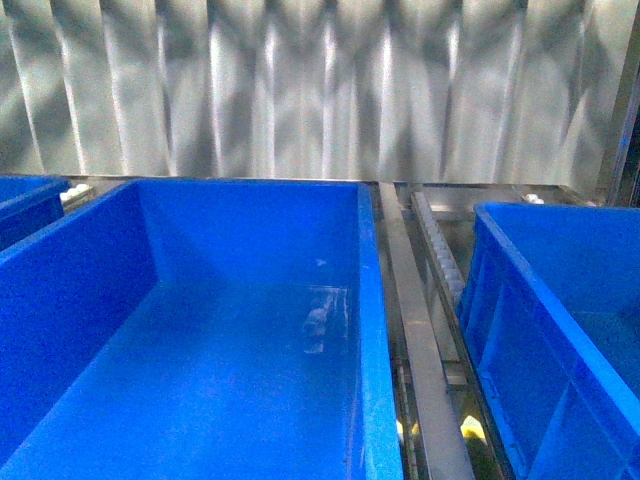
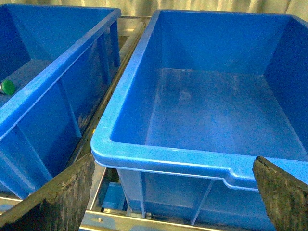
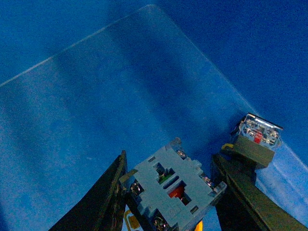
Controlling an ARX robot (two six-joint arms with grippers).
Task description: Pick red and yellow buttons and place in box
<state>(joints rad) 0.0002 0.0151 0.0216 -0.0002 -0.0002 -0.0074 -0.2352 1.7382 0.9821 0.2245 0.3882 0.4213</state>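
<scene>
A push-button unit with a grey-blue contact block and screw terminals [image 3: 172,185], showing a sliver of yellow at its lower edge (the cap, I judge, though it faces away), sits between the two dark fingers of the right gripper [image 3: 168,192] in the right wrist view; the fingers stand close on either side of the block, but whether they are pressing on it I cannot tell. At about two o'clock from it a second button with a silvery terminal block and a small red mark [image 3: 255,137] lies on the smooth blue floor of the crate [image 3: 96,96] near the foot of the wall. The step in hand looks like picking from this source crate, seemingly the blue bin at three o'clock in the front view [image 1: 520,290]; next would come a firm squeeze, a lift above the rim, and a carry to the large deep bright-blue plastic box [image 1: 368,300], which shows nothing inside. The left gripper [image 2: 173,192] hangs spread wide just outside that box's near rim, holding nothing. Beyond, at nine o'clock in the left wrist view, another blue crate [image 2: 57,67] holds a green-capped button [image 2: 7,87], not wanted. No lettering is readable on anything.
</scene>
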